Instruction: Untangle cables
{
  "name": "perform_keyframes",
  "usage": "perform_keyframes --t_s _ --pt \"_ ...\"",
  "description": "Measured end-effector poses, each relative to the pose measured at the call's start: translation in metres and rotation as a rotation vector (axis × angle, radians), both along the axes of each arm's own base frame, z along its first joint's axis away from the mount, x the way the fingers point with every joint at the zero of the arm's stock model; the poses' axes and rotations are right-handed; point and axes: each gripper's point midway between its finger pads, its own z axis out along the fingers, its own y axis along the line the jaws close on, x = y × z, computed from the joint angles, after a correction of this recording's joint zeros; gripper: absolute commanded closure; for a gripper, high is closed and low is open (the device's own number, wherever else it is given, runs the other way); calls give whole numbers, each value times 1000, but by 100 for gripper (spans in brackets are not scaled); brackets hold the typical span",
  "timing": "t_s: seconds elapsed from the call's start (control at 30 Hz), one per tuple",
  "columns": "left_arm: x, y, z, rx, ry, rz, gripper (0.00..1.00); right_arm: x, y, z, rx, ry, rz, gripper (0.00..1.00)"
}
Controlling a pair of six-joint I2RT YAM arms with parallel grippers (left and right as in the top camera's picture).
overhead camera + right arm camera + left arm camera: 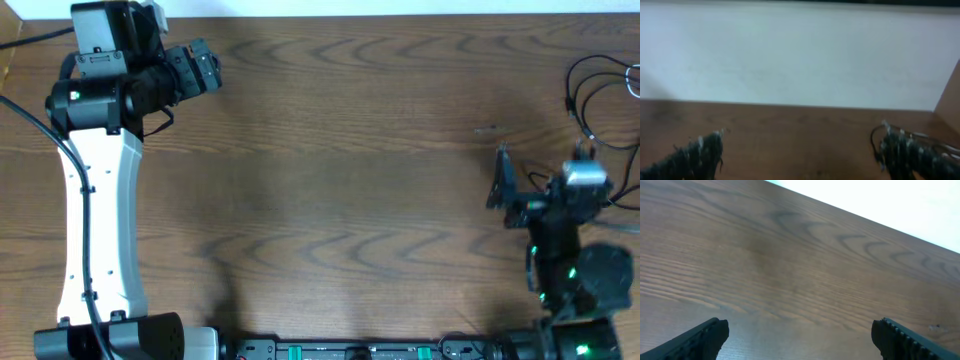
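Note:
The cables (592, 92) are thin black cords lying in loose loops at the table's far right edge, partly cut off by the frame. A thin black loop (874, 141) also shows in the right wrist view beside the right finger. My right gripper (538, 168) is open and empty, just left of and in front of the cables; its fingers (800, 150) stand wide apart over bare wood. My left gripper (207, 66) is open and empty at the far left back of the table, far from the cables; its fingers (800, 332) frame bare wood. A thin white cord is in view.
The wooden table (340, 170) has a far edge against a white surface (790, 55). Thicker black cords (30, 115) run along the left arm. The arm bases and a rail (350, 350) sit at the front edge.

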Motion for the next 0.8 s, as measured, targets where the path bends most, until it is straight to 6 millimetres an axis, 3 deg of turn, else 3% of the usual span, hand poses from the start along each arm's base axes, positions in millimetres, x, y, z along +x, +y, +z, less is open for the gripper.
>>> perform_keyframes --t_s 0.3,0.6,0.8 --pt "0 0 0 0 0 0 4 -22 -2 -63 9 -74 0 1" --pt "0 0 0 0 0 -1 4 -23 -2 -105 32 -58 0 1" --pt "0 0 0 0 0 0 4 -23 -1 -134 23 44 5 1"
